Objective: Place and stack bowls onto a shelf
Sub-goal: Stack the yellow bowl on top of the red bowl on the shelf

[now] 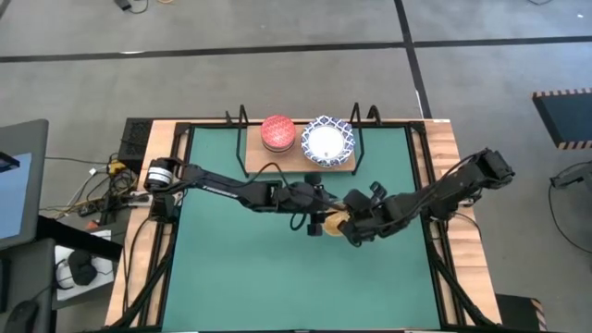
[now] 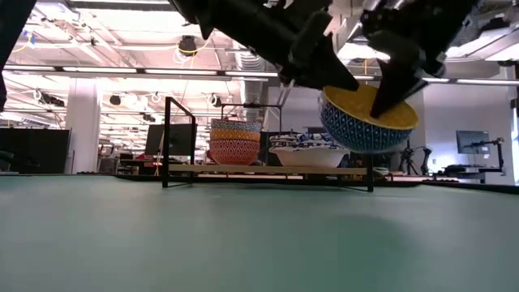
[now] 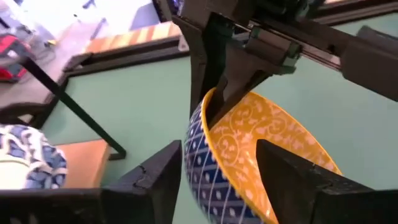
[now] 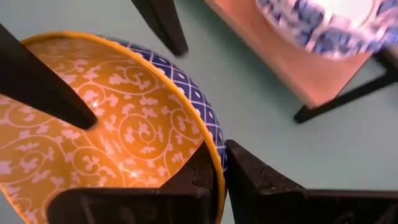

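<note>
green desk (image 1: 277, 268) is bare in front, the shelf (image 1: 298, 159) carries a red-topped stack (image 1: 277, 132) and wide patterned bowls (image 1: 327, 141), while the yellow-gold bowl (image 2: 369, 113) is pinched mid-air by right fingers (image 4: 205, 180), left fingers (image 3: 155, 180) spread apart.

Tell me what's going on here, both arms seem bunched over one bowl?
It looks like a handover above the green mat. The right claw is clamped on the rim of a bowl that is yellow inside and blue outside, held tilted clear of the mat. The left claw stands open around the same rim, fingers apart from it. On the shelf sit a stack with a red bowl on top and a wide blue-and-white bowl.
</note>
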You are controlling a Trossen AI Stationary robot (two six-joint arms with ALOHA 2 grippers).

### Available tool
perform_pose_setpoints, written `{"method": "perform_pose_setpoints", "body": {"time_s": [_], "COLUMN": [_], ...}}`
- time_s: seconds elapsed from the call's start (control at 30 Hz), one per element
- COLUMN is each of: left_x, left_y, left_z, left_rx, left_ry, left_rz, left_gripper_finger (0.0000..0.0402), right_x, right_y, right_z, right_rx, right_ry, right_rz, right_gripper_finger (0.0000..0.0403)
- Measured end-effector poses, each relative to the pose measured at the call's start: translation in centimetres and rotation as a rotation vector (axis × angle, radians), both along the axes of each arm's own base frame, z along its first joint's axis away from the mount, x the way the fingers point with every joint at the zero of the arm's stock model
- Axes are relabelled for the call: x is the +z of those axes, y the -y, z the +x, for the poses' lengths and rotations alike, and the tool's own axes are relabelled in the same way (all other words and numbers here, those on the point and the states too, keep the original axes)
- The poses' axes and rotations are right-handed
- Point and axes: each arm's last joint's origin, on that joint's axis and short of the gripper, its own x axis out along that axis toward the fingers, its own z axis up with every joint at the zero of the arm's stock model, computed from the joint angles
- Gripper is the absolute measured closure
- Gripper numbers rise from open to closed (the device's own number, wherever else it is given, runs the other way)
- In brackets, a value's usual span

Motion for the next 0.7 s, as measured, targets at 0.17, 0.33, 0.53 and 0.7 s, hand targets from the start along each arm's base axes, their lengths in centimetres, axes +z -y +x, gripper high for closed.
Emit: {"method": "perform_pose_setpoints", "body": {"time_s": [0.17,0.33,0.53,0.7], "left_x": [0.5,0.9,0.8,0.7], "left_y": [-0.1,-0.1,-0.1,-0.2], "left_z": [0.0,0.1,0.0,0.0], "left_rx": [0.052,0.084,0.132,0.120], "left_ry": [-0.021,-0.055,-0.081,-0.094], "left_rz": [0.030,0.046,0.090,0.115], "left_gripper_finger": [0.0253,0.0324,0.0392,0.0397], "right_x": [1.6,2.7,3.1,3.1], "right_y": [-0.2,-0.3,-0.1,-0.1], "right_z": [0.6,0.8,1.1,1.1], "right_rx": [0.062,0.072,0.063,0.068], "right_ry": [-0.006,-0.005,0.018,0.012], "right_rz": [-0.039,-0.040,-0.034,-0.037], "right_gripper_finger": [0.0354,0.0353,0.0353,0.0354]}}
